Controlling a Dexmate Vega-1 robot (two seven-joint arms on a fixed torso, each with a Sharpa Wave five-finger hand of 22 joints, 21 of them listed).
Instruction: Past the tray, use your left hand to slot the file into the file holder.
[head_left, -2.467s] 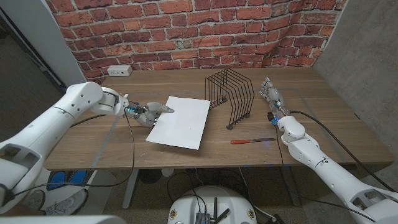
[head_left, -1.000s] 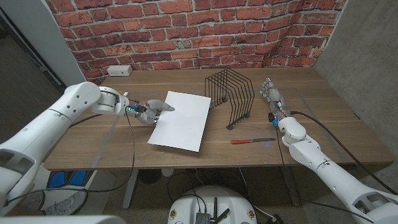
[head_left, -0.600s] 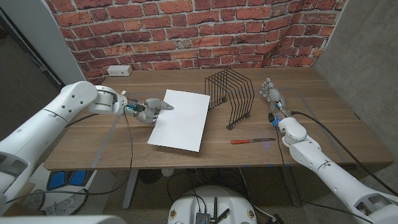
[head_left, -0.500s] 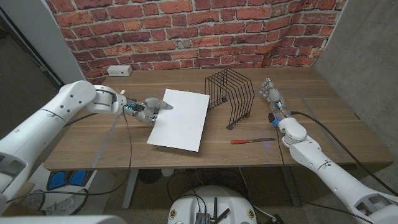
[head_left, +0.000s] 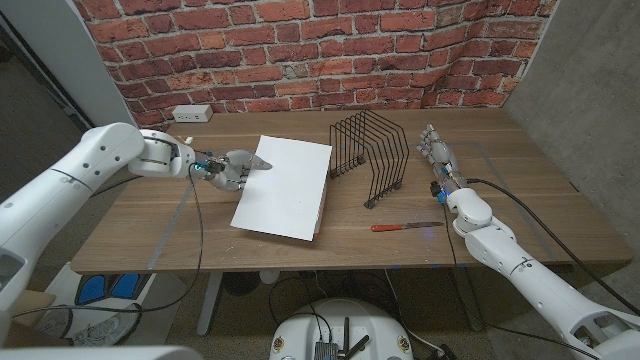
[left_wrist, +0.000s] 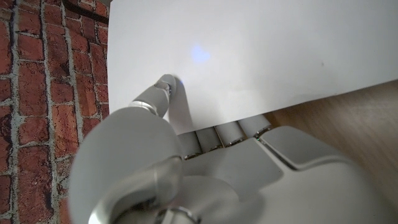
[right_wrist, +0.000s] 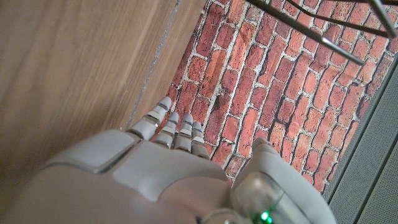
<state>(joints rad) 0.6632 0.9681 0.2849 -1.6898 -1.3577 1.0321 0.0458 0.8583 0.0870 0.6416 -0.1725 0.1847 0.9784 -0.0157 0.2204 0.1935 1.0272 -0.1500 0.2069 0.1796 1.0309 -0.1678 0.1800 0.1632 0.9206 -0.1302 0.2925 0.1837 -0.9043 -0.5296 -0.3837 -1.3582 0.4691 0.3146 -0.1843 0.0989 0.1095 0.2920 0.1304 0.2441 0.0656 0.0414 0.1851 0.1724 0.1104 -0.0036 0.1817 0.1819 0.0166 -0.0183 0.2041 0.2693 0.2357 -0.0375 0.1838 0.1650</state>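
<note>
The file (head_left: 284, 186) is a flat white sheet held tilted above the table's middle, its left edge lifted. My left hand (head_left: 232, 167) pinches its left edge; in the left wrist view the white file (left_wrist: 249, 56) lies against my fingers (left_wrist: 163, 93), with my left hand (left_wrist: 186, 168) in front of it. The black wire file holder (head_left: 370, 153) stands upright just right of the file, apart from it. My right hand (head_left: 435, 150) stands on its edge to the right of the holder, fingers straight and holding nothing; it also shows as my right hand (right_wrist: 161, 162) over bare wood.
A red-handled tool (head_left: 405, 226) lies on the table (head_left: 200, 235) in front of the holder. A white power outlet box (head_left: 192, 113) sits at the back left by the brick wall (head_left: 300, 50).
My left hand has lifted the file and carried it a little left and back; its left edge now stands higher. The right arm has not moved.
</note>
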